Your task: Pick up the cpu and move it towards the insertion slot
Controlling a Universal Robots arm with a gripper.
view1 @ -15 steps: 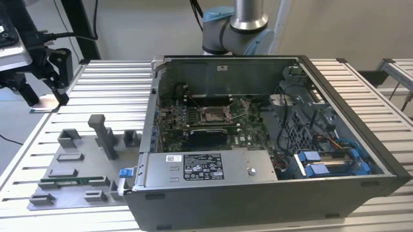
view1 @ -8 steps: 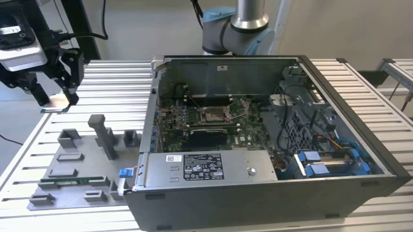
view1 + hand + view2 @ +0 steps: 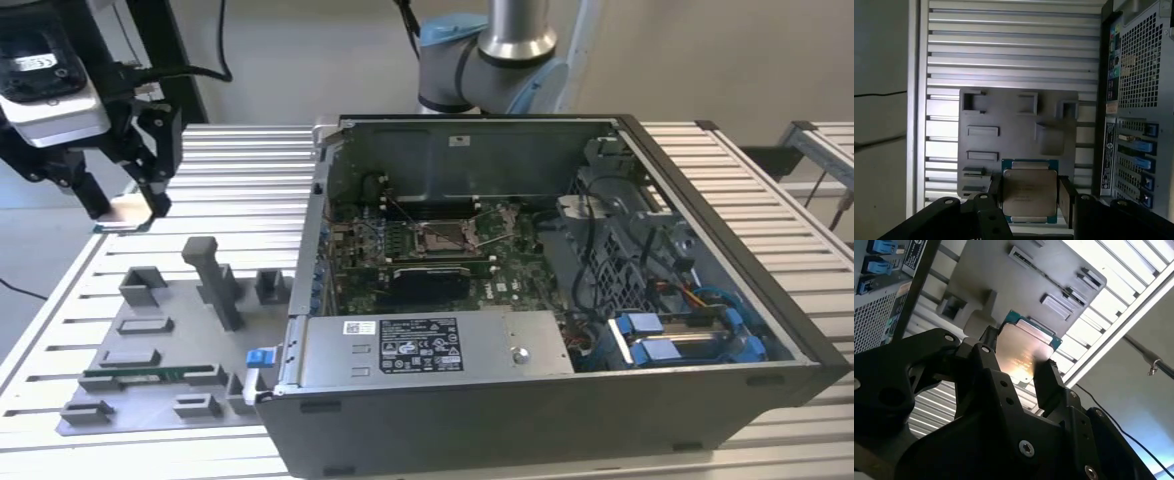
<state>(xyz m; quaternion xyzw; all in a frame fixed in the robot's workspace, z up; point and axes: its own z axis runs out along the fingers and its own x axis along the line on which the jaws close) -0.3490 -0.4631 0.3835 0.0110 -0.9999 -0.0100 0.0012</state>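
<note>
Cpu (image 3: 1029, 192) is clamped in the gripper (image 3: 127, 205). There is 1 black finger on each of 2 opposite edges, and the jaws are closed down to the chip's width. The chip hangs in the air, not touching the grey fixture plate (image 3: 1014, 120) that lies beyond it in the first wrist view.

In both wrist views the silver-grey metal top faces the camera, with a teal-green board edge poking out around it. In the second wrist view, glare washes over that top. In the exterior view the chip is just a small pale tan patch between the fingertips, at the exterior view's far left, over the slatted aluminium table (image 3: 254, 170).

The exterior view gives the insertion slot (image 3: 441, 235), with a silvery frame and brownish centre. It sits on the motherboard inside the open computer case (image 3: 534, 420), well apart from the gripper and near the exterior view's middle. That view also shows a thin green memory stick (image 3: 154, 376) lying in the plate and 1 tall grey post (image 3: 214, 280) standing on it. The first wrist view gives the case's perforated rear panel just beside the plate.

Hard to make out:
- The slot's lever is too small to read.
- The gripper's upper body is cut off at the exterior view's left edge.
</note>
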